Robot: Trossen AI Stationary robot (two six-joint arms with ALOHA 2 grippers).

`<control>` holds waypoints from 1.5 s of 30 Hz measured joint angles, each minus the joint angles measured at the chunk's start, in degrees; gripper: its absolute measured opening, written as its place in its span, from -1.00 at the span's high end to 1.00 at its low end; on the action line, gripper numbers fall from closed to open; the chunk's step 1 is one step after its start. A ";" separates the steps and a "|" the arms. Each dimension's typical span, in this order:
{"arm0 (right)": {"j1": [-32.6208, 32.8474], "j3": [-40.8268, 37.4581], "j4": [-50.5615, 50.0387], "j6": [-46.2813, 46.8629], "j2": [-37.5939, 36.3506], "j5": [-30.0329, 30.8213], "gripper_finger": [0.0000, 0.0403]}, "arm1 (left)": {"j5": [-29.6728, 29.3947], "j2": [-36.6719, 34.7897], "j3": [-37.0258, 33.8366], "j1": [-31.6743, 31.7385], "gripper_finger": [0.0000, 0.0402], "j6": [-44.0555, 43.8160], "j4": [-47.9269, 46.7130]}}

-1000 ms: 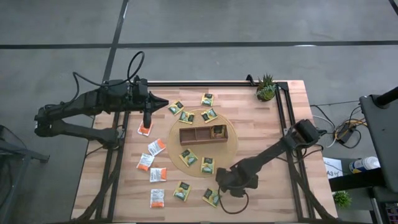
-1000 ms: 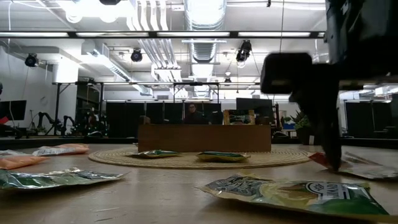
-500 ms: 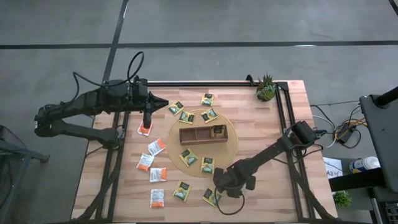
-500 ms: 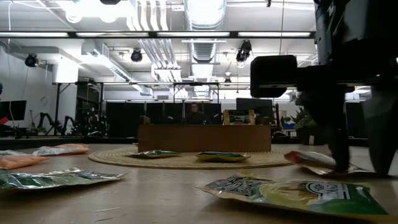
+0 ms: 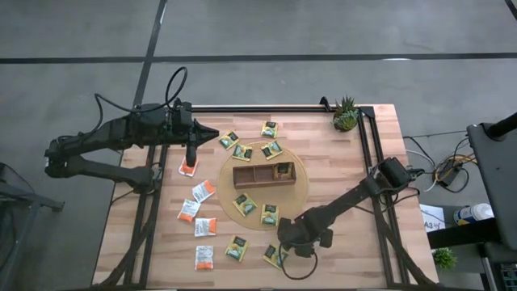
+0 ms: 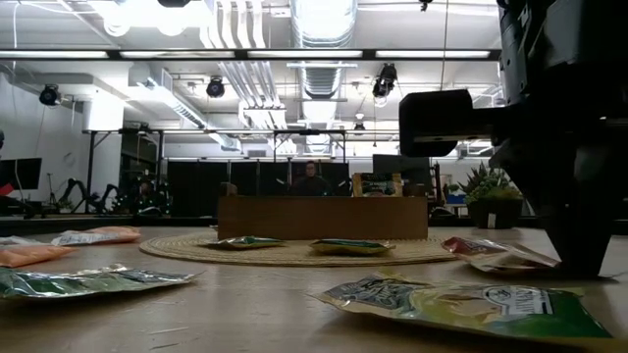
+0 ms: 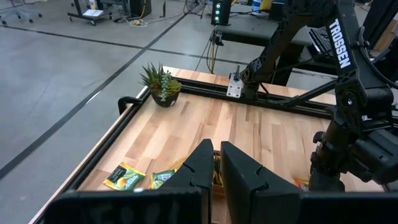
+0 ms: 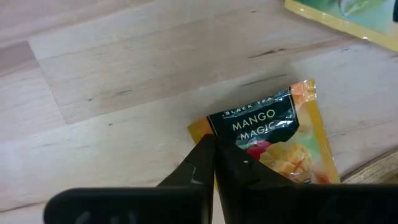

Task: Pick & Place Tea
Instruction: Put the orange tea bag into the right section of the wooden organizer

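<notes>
Risk first: the right gripper (image 8: 212, 142) is clenched, its tips meeting at the very edge of the Mango Magic sachet (image 8: 273, 134). That sachet lies on bare wood at the near side of the table, outside the mat (image 5: 300, 194) and well apart from the tray (image 5: 236, 175).

- So thin a bite at the rim may hold paper or nothing. If the tips have closed just beside the edge, you lift air.
- If only the seam is caught, the sachet is likely to hang, swing and slip free on the way to the tray.
- Tips sit low on the wood, so a sideways pull before lifting could scrape the board or shove the sachet away.
- A green sachet (image 8: 348, 12) lies near. A dragged carry could nudge it.

Hard to make out:
- The contact itself. The right wrist view shows the tips over the edge, not whether paper sits between them.
- From above, the wrist covers the edge of the sachet, leaving only the rest visible.
- The low view cuts the gripper off at the frame's side.
- The tray's end compartment holds a green-and-yellow tea sachet, but you cannot tell what flavour.
- The left gripper (image 5: 191, 159) waits over an orange sachet (image 5: 187, 169) at the table's far left. You cannot tell whether it grips anything.
</notes>
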 joint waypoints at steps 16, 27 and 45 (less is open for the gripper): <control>-0.09 6.39 -4.74 4.31 -3.39 0.05 0.76 | 0.00 0.00 0.00 0.00 0.87 -0.03 -0.01; -0.55 5.49 -3.43 6.77 -3.34 0.28 -0.09 | 0.02 0.00 0.00 0.00 0.87 -0.31 -0.01; -7.10 0.66 0.47 8.76 -3.34 -1.68 -0.21 | -0.48 0.00 0.00 0.00 0.87 -0.31 -0.01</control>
